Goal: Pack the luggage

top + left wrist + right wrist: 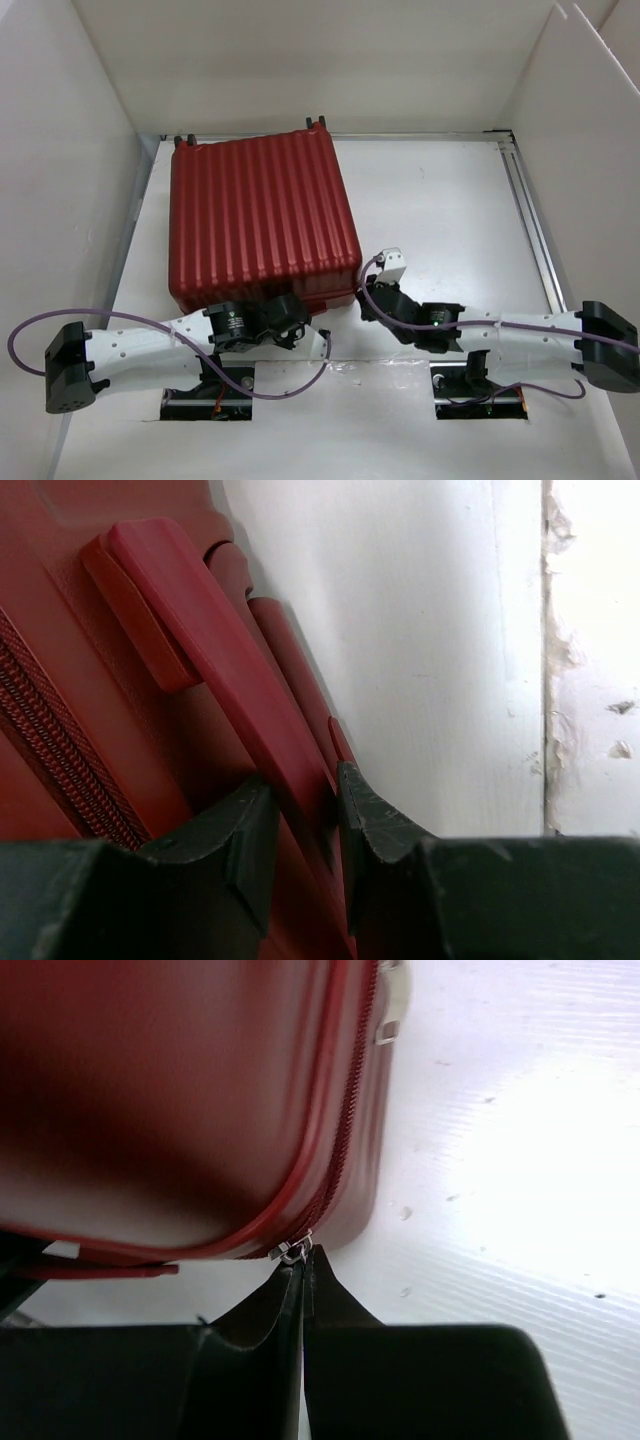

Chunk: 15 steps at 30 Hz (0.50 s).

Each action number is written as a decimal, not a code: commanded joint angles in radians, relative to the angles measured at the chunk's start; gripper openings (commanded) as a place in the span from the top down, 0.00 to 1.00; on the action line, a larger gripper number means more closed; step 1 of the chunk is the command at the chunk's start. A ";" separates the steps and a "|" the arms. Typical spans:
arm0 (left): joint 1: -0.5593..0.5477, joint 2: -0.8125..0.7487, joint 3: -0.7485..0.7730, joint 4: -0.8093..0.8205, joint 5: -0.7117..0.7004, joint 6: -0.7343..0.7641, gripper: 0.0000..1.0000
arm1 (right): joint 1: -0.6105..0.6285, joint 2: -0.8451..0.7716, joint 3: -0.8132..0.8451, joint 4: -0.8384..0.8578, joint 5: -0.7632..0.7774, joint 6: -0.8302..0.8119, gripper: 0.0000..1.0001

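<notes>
Narrowly parted left fingers (240, 840) clamp luggage (60, 600) handle (225, 675); right fingers (335, 1300) pressed together, pinching silver zipper pull (293, 1251).

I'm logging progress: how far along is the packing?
Done: the suitcase lies closed on the table. In hand: the left gripper clamps its handle while the right gripper pinches the zipper pull at a corner. Left: running the zipper round; how much is already zipped, I cannot tell.

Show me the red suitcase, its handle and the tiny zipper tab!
suitcase (260, 215): top view, middle of its ribbed shell.
handle (215, 650): left wrist view, the long red bar.
zipper tab (293, 1251): right wrist view, the silver metal bit.
</notes>
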State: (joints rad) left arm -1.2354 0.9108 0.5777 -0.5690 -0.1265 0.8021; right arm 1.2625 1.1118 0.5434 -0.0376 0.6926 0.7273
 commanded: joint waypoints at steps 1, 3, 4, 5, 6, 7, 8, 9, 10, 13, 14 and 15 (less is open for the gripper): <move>-0.004 -0.010 -0.045 -0.057 0.022 0.091 1.00 | -0.118 0.016 0.065 -0.157 0.125 0.005 1.00; -0.004 -0.010 -0.045 -0.066 0.031 0.091 1.00 | -0.140 -0.010 0.076 -0.194 0.125 -0.009 1.00; -0.004 -0.010 -0.045 -0.066 0.031 0.091 1.00 | -0.155 -0.024 0.076 -0.194 0.125 -0.023 1.00; -0.004 -0.001 -0.045 -0.066 0.031 0.091 1.00 | -0.190 -0.039 0.067 -0.208 0.125 -0.034 1.00; -0.004 -0.001 -0.045 -0.066 0.031 0.091 1.00 | -0.207 -0.067 0.067 -0.208 0.111 -0.061 1.00; -0.004 -0.001 -0.055 -0.066 0.031 0.091 1.00 | -0.222 -0.078 0.058 -0.208 0.101 -0.084 1.00; -0.004 -0.001 -0.055 -0.055 0.031 0.091 1.00 | -0.239 -0.078 0.058 -0.181 0.070 -0.116 1.00; -0.004 -0.001 -0.055 -0.055 0.031 0.091 1.00 | -0.280 -0.089 0.049 -0.136 0.049 -0.188 1.00; -0.004 -0.001 -0.055 -0.055 0.031 0.091 1.00 | -0.307 -0.078 0.049 -0.118 0.026 -0.224 1.00; -0.004 0.008 -0.064 -0.055 0.031 0.091 1.00 | -0.422 -0.032 0.049 0.015 -0.092 -0.404 1.00; -0.004 0.008 -0.064 -0.055 0.031 0.091 1.00 | -0.443 -0.018 0.049 0.051 -0.137 -0.442 1.00; -0.004 0.008 -0.064 -0.055 0.031 0.091 1.00 | -0.492 -0.004 0.064 0.079 -0.162 -0.475 1.00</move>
State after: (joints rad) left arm -1.2350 0.9127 0.5491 -0.4706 -0.1192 0.8185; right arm 0.9215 1.0901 0.5900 -0.0654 0.3935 0.4656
